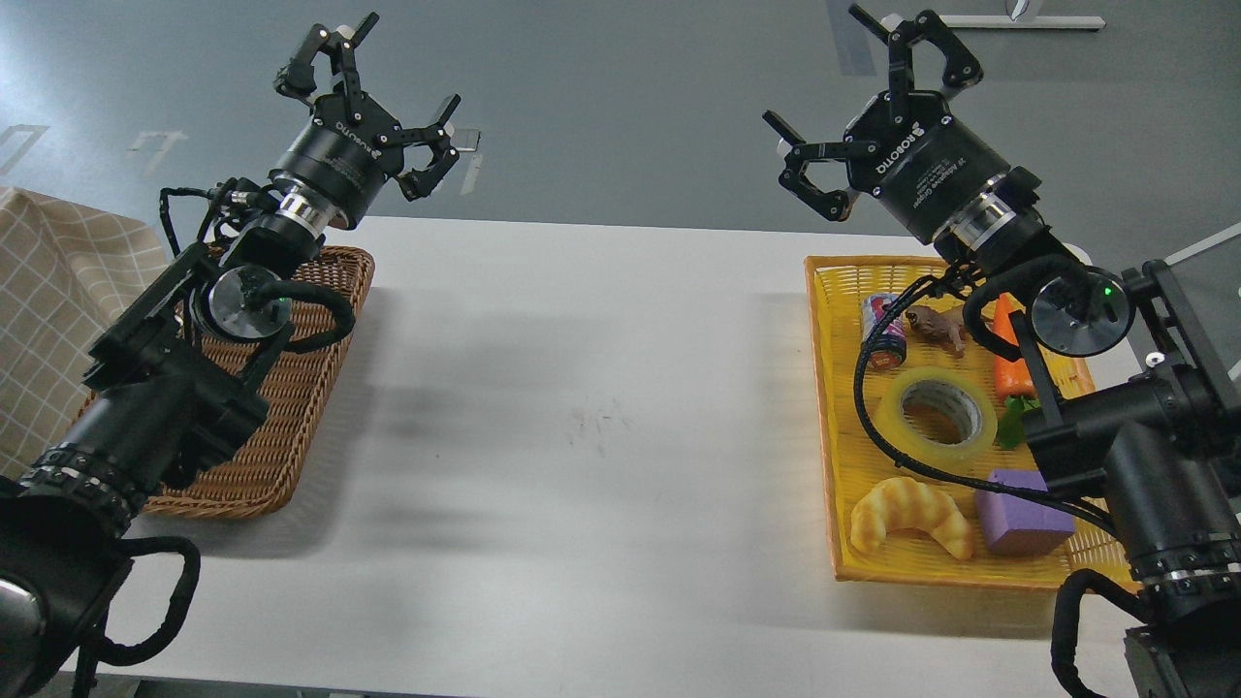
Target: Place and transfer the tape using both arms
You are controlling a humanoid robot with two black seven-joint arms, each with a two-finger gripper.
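Observation:
The tape (938, 415), a translucent yellowish roll with a grey-white core, lies flat in the yellow tray (836, 407) on the right of the white table. My right gripper (851, 102) is raised above the tray's far edge, open and empty, well above and behind the tape. My left gripper (383, 97) is raised above the far end of the brown wicker basket (291, 407) on the left, open and empty.
In the yellow tray with the tape lie a golden croissant (911, 516), a purple block (1023, 512), a carrot (1010, 357), a small can (883, 330) and a brown toy animal (938, 325). A checked cloth (53, 301) is at the far left.

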